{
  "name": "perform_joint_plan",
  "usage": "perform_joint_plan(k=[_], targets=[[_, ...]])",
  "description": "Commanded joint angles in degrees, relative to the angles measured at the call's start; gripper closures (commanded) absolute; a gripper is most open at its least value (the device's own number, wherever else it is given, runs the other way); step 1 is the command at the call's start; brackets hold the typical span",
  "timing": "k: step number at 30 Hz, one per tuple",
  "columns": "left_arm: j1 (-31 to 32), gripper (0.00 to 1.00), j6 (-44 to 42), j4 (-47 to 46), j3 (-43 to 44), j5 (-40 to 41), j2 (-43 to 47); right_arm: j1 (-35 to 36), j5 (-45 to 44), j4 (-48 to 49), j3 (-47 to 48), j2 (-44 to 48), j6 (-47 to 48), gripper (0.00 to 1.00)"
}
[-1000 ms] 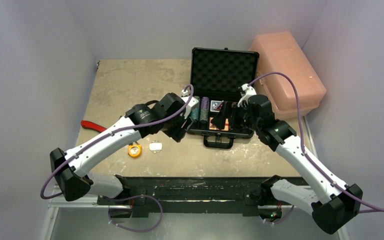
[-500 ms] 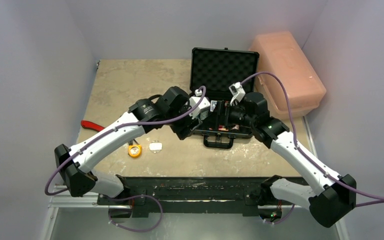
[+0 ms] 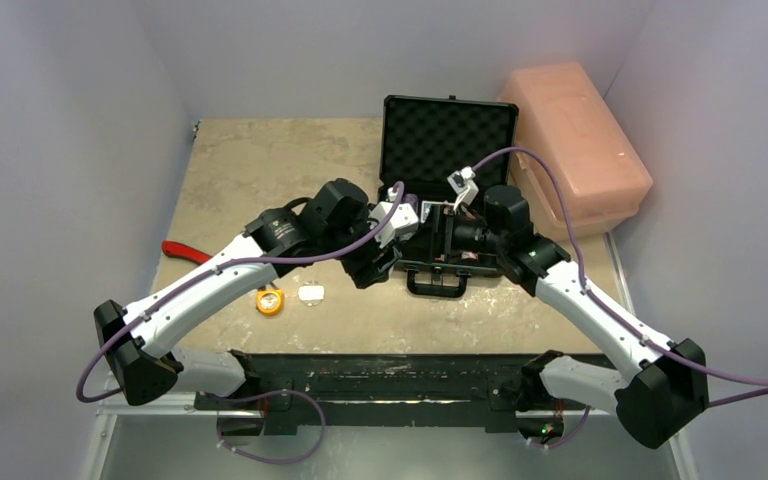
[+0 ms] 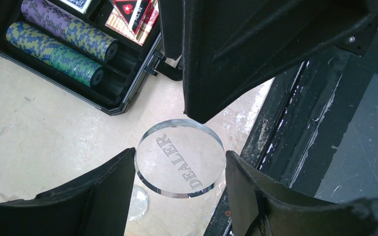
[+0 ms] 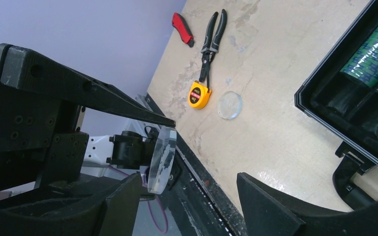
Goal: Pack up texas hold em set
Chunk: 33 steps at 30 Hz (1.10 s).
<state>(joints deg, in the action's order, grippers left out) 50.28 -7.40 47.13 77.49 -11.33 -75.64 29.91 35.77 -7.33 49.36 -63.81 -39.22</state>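
The black briefcase (image 3: 448, 140) stands open at the back, with purple chips (image 4: 69, 29), teal chips (image 4: 54, 53) and card decks (image 4: 133, 14) in its tray. My left gripper (image 4: 180, 162) is shut on a clear disc marked DEALER (image 4: 182, 155) and holds it in the air in front of the case. My right gripper (image 5: 187, 196) is open and faces the left one. The disc (image 5: 161, 160) stands edge-on by its left finger, and one right finger (image 4: 236, 54) reaches the disc's top edge. From above, both grippers (image 3: 388, 252) (image 3: 430, 232) meet over the case's front.
A second clear disc (image 5: 230, 104) lies on the table beside an orange tape measure (image 5: 199, 94), pliers (image 5: 211, 39) and a red knife (image 5: 182, 22). A big pink box (image 3: 575, 140) stands right of the case. The table's near edge (image 4: 275, 123) is well in front of the grippers.
My left gripper has swung right with the disc to the case's front. My right gripper has turned left toward it, and its fingers now near the disc.
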Motion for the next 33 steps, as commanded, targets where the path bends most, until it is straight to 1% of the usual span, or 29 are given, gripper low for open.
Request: perform_joint_plan(k=[1, 16, 20, 25, 33], targets=[[0.21, 1.00, -1.50, -3.44, 0.03, -2.50, 1.11, 1.04, 2.02, 2.68, 0.07, -0.90, -0.75, 0.27], [0.17, 1.00, -1.48, -2.78, -0.02, -2.90, 0.34, 5.60, 0.19, 4.32, 1.94, -3.75, -2.32, 0.37], [0.17, 1.00, -1.44, -2.62, 0.03, -2.91, 0.14, 6.65, -0.40, 4.82, 1.98, -4.29, -2.83, 0.41], [0.17, 1.00, -1.40, -2.62, 0.03, -2.91, -0.12, 7.54, -0.79, 5.22, 2.06, -4.80, -3.53, 0.49], [0.17, 1.00, -1.38, -2.53, -0.02, -2.58, -0.43, 7.87, -1.05, 5.21, 2.42, -5.17, -3.87, 0.60]])
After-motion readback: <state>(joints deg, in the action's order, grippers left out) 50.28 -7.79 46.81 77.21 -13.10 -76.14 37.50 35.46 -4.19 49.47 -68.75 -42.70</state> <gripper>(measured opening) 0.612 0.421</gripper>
